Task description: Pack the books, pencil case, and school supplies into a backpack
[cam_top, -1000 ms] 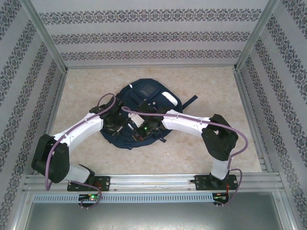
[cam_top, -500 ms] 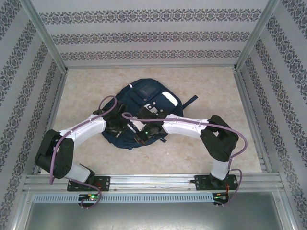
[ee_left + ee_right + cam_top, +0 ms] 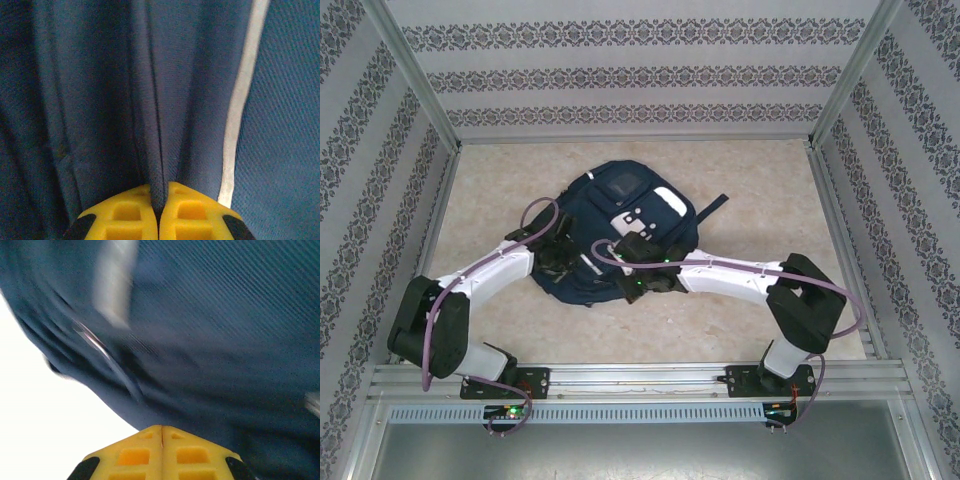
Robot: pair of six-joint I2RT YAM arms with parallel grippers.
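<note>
The dark navy backpack (image 3: 620, 210) lies flat in the middle of the table, its white patches facing up. At the backpack's left side my left gripper (image 3: 563, 262) is shut on a raised fold of the navy fabric (image 3: 155, 150). That fold runs up from between the yellow fingertips (image 3: 125, 212), next to a white stripe (image 3: 240, 110). My right gripper (image 3: 638, 285) is at the backpack's near edge with its jaws closed tight (image 3: 161, 429). Blurred navy cloth (image 3: 225, 340) lies just past its tips. The books, pencil case and school supplies are hidden.
A dark strap (image 3: 716, 209) sticks out from the backpack's right side. Bare marbled tabletop (image 3: 790, 200) surrounds the bag. Metal frame rails (image 3: 440, 210) and patterned walls close in the left, right and far sides.
My left gripper has closed on the fabric fold. The right arm has drawn back to the right with its elbow swung out, and the backpack has shifted slightly.
</note>
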